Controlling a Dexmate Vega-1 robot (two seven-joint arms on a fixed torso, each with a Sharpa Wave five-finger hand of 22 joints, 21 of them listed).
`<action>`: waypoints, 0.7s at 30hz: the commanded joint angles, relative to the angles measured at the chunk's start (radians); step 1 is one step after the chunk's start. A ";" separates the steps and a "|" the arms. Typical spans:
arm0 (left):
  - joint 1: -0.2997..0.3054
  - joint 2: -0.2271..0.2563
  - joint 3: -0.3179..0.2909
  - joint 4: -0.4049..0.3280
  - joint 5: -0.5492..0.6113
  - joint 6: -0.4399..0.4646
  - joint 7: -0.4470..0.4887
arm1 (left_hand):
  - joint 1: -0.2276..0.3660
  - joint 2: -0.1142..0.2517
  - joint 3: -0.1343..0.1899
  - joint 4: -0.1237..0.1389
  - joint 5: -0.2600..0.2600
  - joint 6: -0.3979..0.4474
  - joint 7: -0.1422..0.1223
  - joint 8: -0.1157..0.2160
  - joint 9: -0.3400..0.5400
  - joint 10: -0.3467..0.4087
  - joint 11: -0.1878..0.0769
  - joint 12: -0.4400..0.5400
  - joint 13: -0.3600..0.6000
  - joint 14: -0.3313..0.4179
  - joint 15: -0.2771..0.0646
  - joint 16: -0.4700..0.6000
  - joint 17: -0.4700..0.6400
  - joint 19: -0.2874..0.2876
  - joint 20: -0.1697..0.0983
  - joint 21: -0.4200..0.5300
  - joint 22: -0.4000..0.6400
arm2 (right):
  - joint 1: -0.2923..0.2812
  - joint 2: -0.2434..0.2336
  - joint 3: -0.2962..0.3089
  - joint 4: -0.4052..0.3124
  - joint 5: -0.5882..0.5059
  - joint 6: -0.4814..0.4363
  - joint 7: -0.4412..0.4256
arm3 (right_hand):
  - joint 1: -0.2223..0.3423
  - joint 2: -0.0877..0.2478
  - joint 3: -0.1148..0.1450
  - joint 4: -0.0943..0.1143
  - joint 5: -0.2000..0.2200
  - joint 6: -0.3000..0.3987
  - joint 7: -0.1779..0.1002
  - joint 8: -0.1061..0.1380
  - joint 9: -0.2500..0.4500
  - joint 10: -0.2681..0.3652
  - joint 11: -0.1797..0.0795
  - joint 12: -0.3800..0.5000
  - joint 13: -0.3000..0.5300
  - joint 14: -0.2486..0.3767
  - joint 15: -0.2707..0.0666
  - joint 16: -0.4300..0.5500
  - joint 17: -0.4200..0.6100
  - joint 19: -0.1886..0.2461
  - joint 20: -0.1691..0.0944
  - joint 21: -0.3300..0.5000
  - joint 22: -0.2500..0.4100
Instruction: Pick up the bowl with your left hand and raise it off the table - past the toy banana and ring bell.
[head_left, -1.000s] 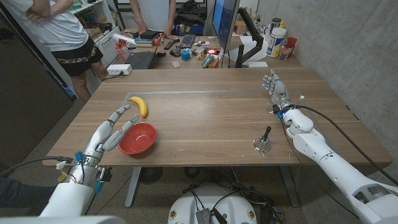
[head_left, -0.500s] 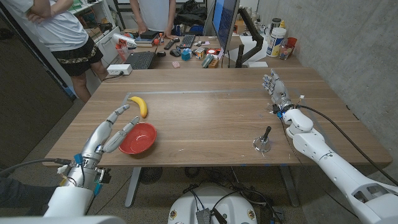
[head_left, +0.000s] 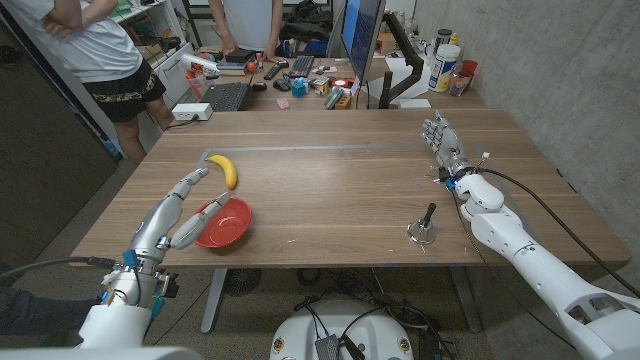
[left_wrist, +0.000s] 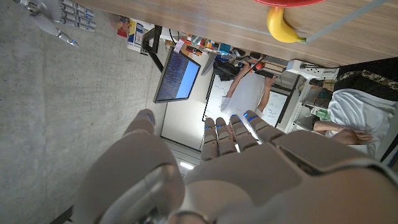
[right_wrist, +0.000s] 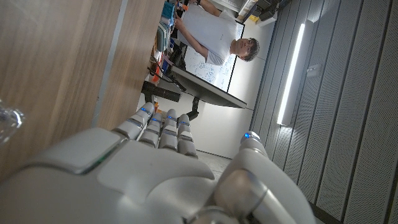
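Since a second ago my left hand (head_left: 178, 213) has slid a little toward the red bowl (head_left: 224, 222), so that its thumb now lies over the bowl's far-left rim where before it was just beside it. That hand holds nothing; its fingers are stretched out and apart, pointing up the wooden table (head_left: 340, 180), and from the head view I cannot tell whether the thumb actually touches the rim. The bowl has not moved: it sits on the table near the front left edge, with the toy banana (head_left: 225, 169) a short way behind it, apart from it. In my left wrist view the banana (left_wrist: 283, 26) shows at the table's edge with a sliver of the bowl's red rim (left_wrist: 289, 2) beside it, and my fingers (left_wrist: 231, 130) reach out straight. The ring bell (head_left: 423, 226) stands well apart on the right side of the table, near my right forearm. My right hand (head_left: 442, 142) is held above the table, thumb side up, farther back on the right, fingers straight and close together, holding nothing, unchanged. People stand behind the table by a cluttered desk.
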 joint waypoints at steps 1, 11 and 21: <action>0.027 -0.010 0.033 -0.054 0.143 0.100 0.020 | 0.024 -0.003 0.003 -0.016 0.004 0.008 -0.003 0.009 0.006 0.004 -0.002 0.002 0.004 0.019 0.003 0.011 0.002 0.020 -0.009 0.006 0.004 | 0.012 0.001 -0.006 0.010 0.001 -0.004 0.014 | 0.007 0.006 0.002 -0.005 0.004 0.004 -0.001 0.005 0.002 0.004 -0.001 0.003 0.004 0.003 0.003 0.005 0.003 0.004 -0.005 0.000 0.005; 0.030 0.009 0.076 -0.089 0.257 0.188 0.046 | 0.054 -0.011 0.005 -0.035 0.006 0.016 -0.005 0.010 0.007 0.021 -0.009 0.008 0.006 0.029 0.007 0.010 0.003 0.030 -0.008 0.005 0.005 | 0.014 0.001 -0.005 0.015 0.004 -0.002 0.021 | 0.007 0.006 0.001 -0.005 0.004 0.003 -0.001 0.004 0.002 0.004 -0.002 0.002 0.004 0.005 0.003 0.005 0.003 0.005 -0.006 0.000 0.005; 0.039 0.037 0.130 -0.129 0.418 0.319 0.045 | 0.083 -0.020 0.006 -0.054 0.009 0.022 -0.012 0.010 0.007 0.046 -0.008 0.015 0.008 0.044 0.005 0.012 0.003 0.037 -0.011 0.005 0.005 | 0.008 0.000 0.003 0.024 0.011 0.010 0.027 | 0.007 0.007 0.001 -0.005 0.005 0.004 -0.001 0.004 0.002 0.004 -0.002 0.002 0.004 0.005 0.003 0.005 0.003 0.004 -0.004 -0.001 0.005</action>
